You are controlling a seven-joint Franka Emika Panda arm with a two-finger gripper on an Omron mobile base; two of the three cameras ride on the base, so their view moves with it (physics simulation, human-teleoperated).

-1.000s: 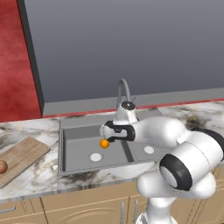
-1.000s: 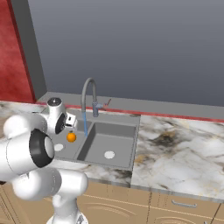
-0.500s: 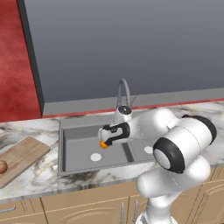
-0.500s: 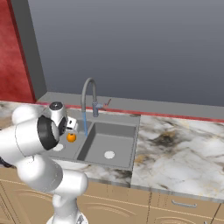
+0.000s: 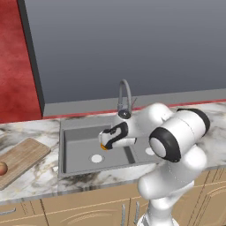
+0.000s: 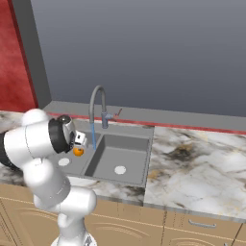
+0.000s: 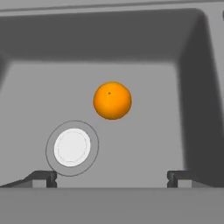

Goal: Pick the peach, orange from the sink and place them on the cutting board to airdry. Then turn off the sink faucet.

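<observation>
The orange (image 7: 112, 100) lies on the floor of the left basin of the sink (image 5: 70, 150), just beyond the round white drain (image 7: 72, 148). My gripper (image 7: 111, 179) hangs open right above it, nothing between its fingertips (image 7: 43, 178). From the left base view the gripper (image 5: 103, 142) covers most of the orange (image 5: 105, 147); the right base view shows the orange (image 6: 78, 152) just under the hand. The peach (image 5: 2, 168) rests on the cutting board (image 5: 22, 159) at the far left. Behind the basins rises the sink faucet (image 6: 98, 103), with a thin blue stream of water (image 6: 93, 137) running from it.
The sink's right basin (image 6: 120, 161) holds only its drain. Marble counter (image 6: 192, 163) stretches to the right of the sink. A grey wall panel (image 5: 132, 44) stands behind it, with a red wall (image 5: 17, 57) at the left.
The arm has folded in over the sink and the hand has sunk a little into the left basin towards the orange. The jaws stay open; the orange has not moved.
</observation>
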